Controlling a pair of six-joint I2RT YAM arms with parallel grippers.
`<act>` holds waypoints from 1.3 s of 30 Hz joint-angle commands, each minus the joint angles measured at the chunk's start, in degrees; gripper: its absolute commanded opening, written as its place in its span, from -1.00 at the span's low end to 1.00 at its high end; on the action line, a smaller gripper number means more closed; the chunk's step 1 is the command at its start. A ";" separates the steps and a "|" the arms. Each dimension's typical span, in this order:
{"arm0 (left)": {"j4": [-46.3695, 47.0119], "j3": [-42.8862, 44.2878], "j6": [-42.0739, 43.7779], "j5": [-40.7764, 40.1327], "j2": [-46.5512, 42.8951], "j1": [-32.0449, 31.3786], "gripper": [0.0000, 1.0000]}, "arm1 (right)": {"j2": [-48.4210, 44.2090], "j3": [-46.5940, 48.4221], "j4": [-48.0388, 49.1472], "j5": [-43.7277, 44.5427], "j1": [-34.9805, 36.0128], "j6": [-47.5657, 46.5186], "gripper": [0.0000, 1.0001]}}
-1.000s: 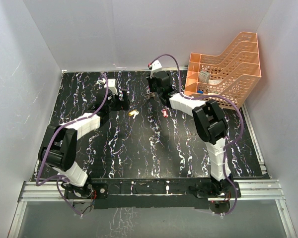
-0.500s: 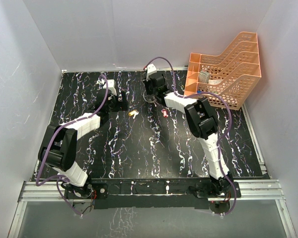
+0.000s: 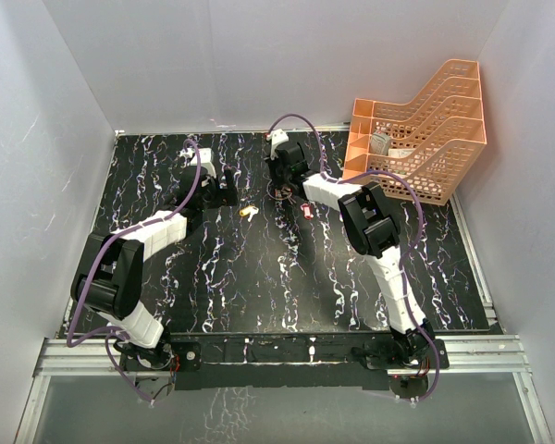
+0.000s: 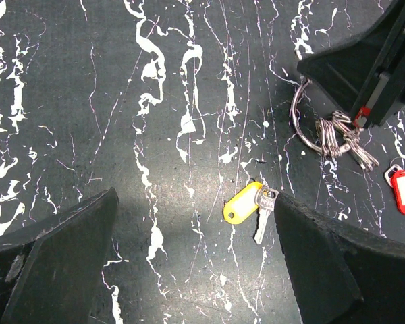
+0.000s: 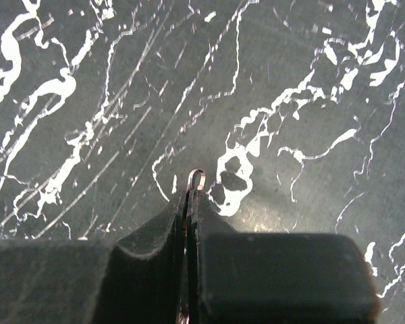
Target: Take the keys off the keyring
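The silver keyring (image 4: 298, 115), with small metal rings (image 4: 341, 135) attached, rests against the black marbled table. My right gripper (image 5: 191, 197) is shut on it, and a loop of wire (image 5: 197, 177) pokes out past the fingertips. In the top view this gripper (image 3: 281, 183) is at the back centre, over the ring (image 3: 282, 193). The yellow-headed key (image 4: 246, 204) lies loose on the table, apart from the ring, beside my left gripper's right finger (image 4: 324, 256). The red-headed key (image 4: 403, 191) lies loose further right. My left gripper (image 4: 189, 270) is open and empty.
An orange mesh tray (image 3: 424, 129) stands at the back right with small items in it. In the top view the yellow key (image 3: 249, 211) lies between the two grippers and the red key right of the right gripper. White walls enclose the table.
My right arm has moved down and its wrist has turned, still holding the keyring near the table. The left arm and both keys have not moved.
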 commanded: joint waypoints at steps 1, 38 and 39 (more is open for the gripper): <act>-0.70 0.09 -0.34 -0.61 -2.67 0.35 0.97 | 0.69 7.48 -0.06 0.38 -0.21 -0.66 -0.99; -2.72 -2.38 0.12 -11.09 -6.73 0.40 0.97 | -54.85 -46.02 18.49 28.98 -0.38 0.05 0.97; -2.46 -2.71 0.27 -10.74 -6.97 0.39 0.97 | -56.40 -47.08 18.42 29.58 -0.38 0.11 0.97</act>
